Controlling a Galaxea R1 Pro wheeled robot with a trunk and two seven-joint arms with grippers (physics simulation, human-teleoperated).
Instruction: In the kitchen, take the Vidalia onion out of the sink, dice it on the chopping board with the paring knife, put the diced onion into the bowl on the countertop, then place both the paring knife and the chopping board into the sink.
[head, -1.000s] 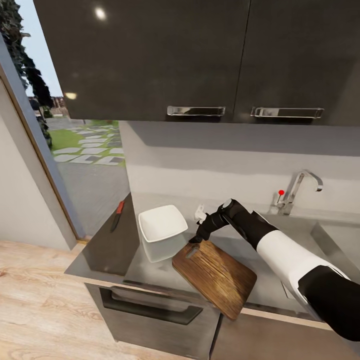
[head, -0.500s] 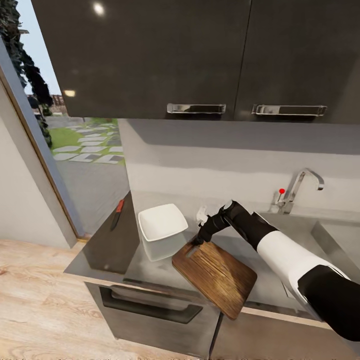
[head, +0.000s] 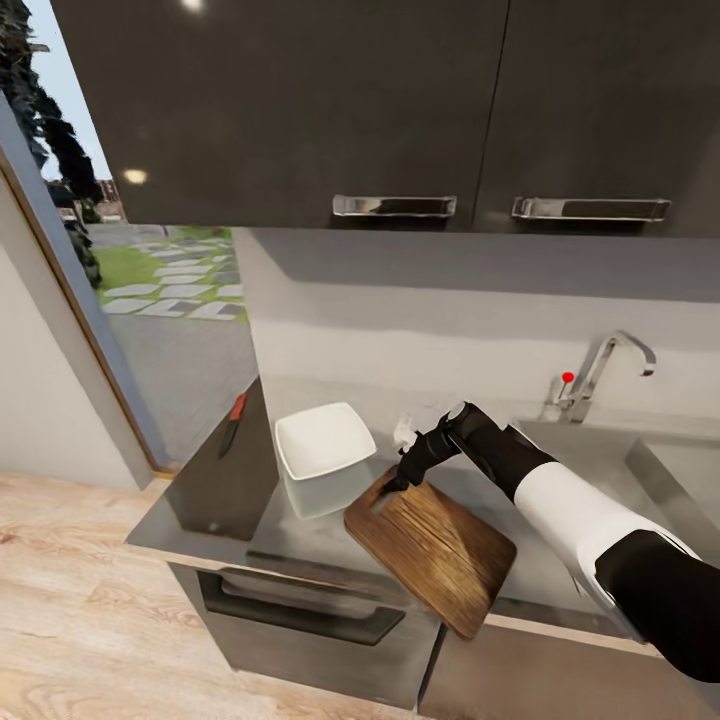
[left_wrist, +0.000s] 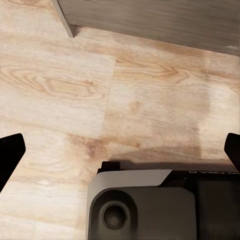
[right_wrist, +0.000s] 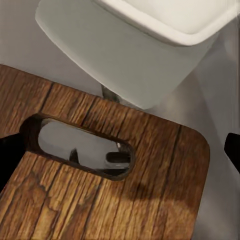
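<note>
The dark-brown chopping board (head: 435, 545) lies at an angle on the grey countertop (head: 215, 480), one corner past the front edge. My right gripper (head: 393, 486) hovers open over its slotted end. The right wrist view looks down on the oval slot (right_wrist: 80, 150) with the gripper (right_wrist: 120, 150) spread wide and the white bowl (right_wrist: 165, 20) just beyond. The bowl (head: 322, 452) stands left of the board. The paring knife (head: 233, 424) rests on the counter's far left. The sink (head: 685, 480) and its tap (head: 600, 372) are at the right. The onion is out of view. My left gripper (left_wrist: 120, 150) hangs open over the floor.
Dark wall cabinets (head: 400, 110) with chrome handles hang above the counter. A small white bit (head: 403, 432) lies behind my right wrist; I cannot tell what it is. A glass door (head: 150, 300) is at the left. My base (left_wrist: 150, 205) sits on wood floor.
The whole head view has shifted slightly, so the camera moved. My right gripper stays at the board's slotted end, and the board, bowl and knife keep their places.
</note>
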